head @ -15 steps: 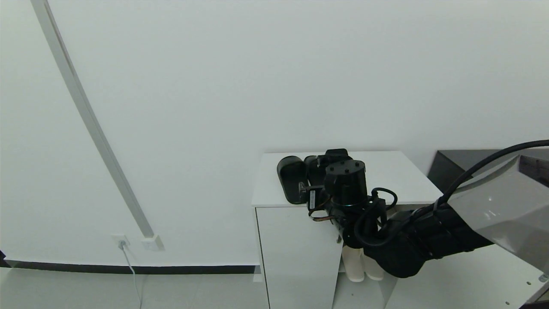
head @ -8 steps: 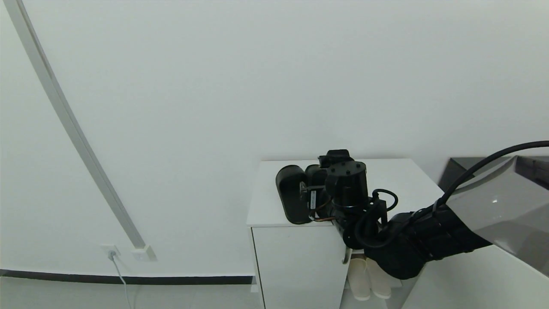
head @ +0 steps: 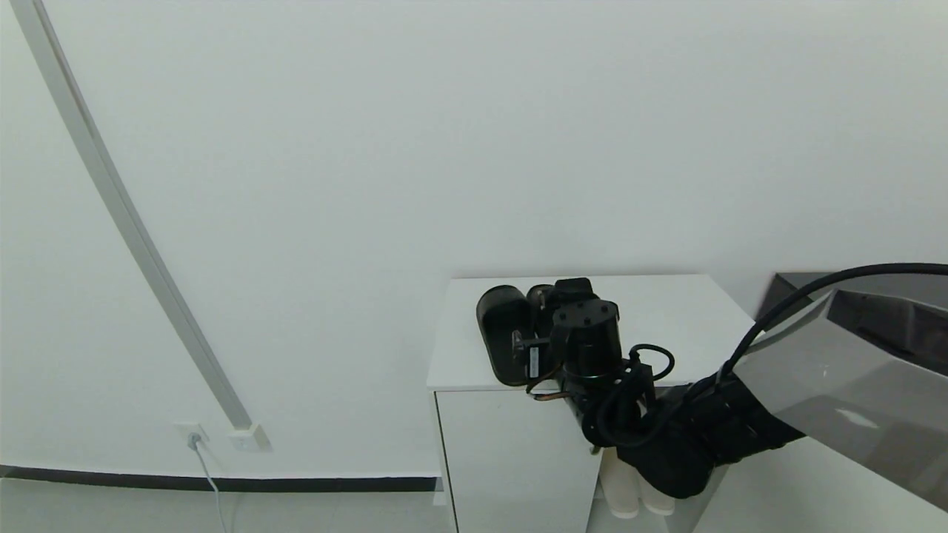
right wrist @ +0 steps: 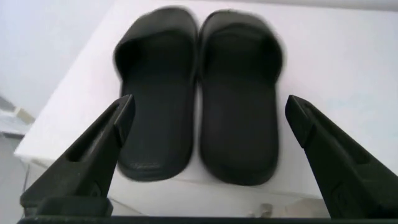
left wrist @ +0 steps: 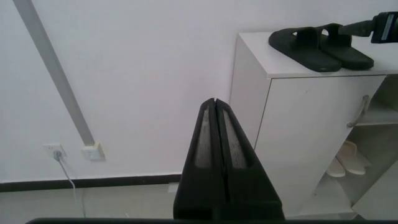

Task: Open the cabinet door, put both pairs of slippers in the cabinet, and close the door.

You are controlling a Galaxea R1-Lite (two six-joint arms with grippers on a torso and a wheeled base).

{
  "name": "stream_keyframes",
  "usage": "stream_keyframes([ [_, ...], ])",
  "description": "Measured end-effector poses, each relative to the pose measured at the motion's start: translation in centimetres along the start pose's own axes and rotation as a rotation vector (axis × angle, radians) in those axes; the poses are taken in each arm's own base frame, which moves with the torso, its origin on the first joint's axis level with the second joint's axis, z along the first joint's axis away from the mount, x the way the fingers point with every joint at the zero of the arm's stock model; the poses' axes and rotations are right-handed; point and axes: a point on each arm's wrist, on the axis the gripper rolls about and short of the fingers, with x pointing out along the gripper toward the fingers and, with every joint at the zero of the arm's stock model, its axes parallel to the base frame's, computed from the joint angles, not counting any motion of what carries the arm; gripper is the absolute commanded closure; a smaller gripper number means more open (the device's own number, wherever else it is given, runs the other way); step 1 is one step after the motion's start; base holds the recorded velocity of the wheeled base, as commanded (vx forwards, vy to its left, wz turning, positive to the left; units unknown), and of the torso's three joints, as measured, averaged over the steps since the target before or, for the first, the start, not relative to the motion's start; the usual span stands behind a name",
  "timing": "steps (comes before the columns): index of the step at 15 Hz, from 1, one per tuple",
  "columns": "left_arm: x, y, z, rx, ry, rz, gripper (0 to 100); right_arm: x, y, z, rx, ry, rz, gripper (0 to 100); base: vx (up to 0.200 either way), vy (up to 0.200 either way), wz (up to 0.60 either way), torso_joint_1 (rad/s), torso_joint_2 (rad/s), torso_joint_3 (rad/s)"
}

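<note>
Straddling black slippers on cabinet top with right claw spread wide. Holding left claw pressed shut, empty. Seeing white slippers sitting inside cabinet.

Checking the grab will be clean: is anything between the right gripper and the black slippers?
Nothing visible. The open right gripper faces the black slippers lying on the cabinet top, only bare white surface between them.
</note>
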Motion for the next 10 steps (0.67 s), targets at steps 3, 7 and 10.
stream_keyframes([
  [3, 0.0, 0.0, 0.0, -0.001, 0.000, 0.000, 100, 1.7, 0.4, -0.5, -0.002, -0.006, -0.008, 0, 0.000, 0.000, 0.00, 0.000, 0.00, 0.000],
  [7, 0.0, 0.0, 0.0, -0.001, 0.000, -0.001, 100, 4.9, 0.1, -0.5, -0.028, 0.008, -0.005, 0, 0.000, 0.000, 0.00, 0.000, 0.00, 0.000],
  [10, 0.0, 0.0, 0.0, -0.002, 0.000, -0.001, 100, 6.9, -0.3, -0.4, -0.030, 0.028, -0.009, 0, 0.000, 0.000, 0.00, 0.000, 0.00, 0.000],
])
